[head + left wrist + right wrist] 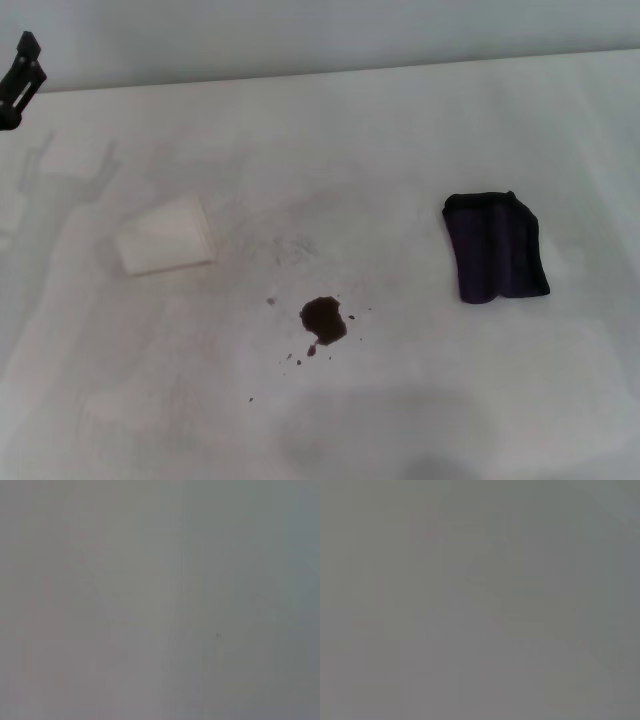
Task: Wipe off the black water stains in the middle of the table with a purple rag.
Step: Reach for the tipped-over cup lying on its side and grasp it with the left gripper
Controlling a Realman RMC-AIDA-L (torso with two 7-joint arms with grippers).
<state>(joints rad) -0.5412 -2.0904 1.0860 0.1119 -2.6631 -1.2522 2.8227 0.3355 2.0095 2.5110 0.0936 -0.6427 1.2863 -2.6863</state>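
One dark blotch, the black water stains, sat near the middle of the white counter in the head view, brown-black and irregular, with tiny specks scattered around it, mostly on the robot's left and toward the near edge. The purple rag lay folded flat on the counter to the right of the stains and a little farther back, well apart from them, its edges darker than its middle. A pale, flat, folded white piece rested on the counter to the left of the stains, also apart from them. Faint grey smudges marked the surface between that piece and the blotch.

Only a small black part of the left claw showed at the far left edge of the head view, raised near the back of the counter and away from everything on it; whether it was spread or closed could not be told. The right claw did not appear in any view. Both wrist views showed nothing but a plain, featureless grey field, with no object to make out.
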